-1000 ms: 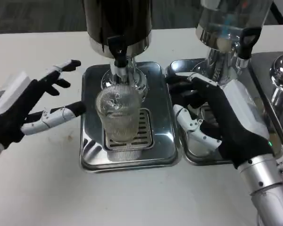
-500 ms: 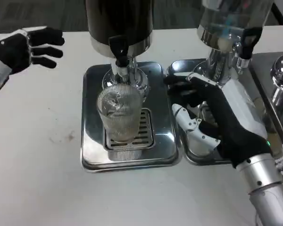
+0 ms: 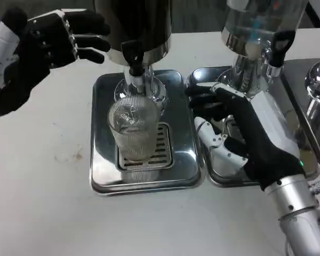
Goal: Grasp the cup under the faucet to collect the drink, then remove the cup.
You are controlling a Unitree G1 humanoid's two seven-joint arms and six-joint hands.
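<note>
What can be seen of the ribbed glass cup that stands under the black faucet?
The clear ribbed glass cup looks like a tumbler with fine vertical ridges. It stands upright on the slotted grate of the shiny steel drip tray, directly below the black faucet of the dark dispenser. Whether it holds any drink cannot be told. Neither hand touches it: the right hand rests beside it over the neighbouring tray.

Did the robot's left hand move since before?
Yes. The left hand rose from beside the tray toward the dark dispenser; the cup stayed put.

Left hand, right hand open, empty
</note>
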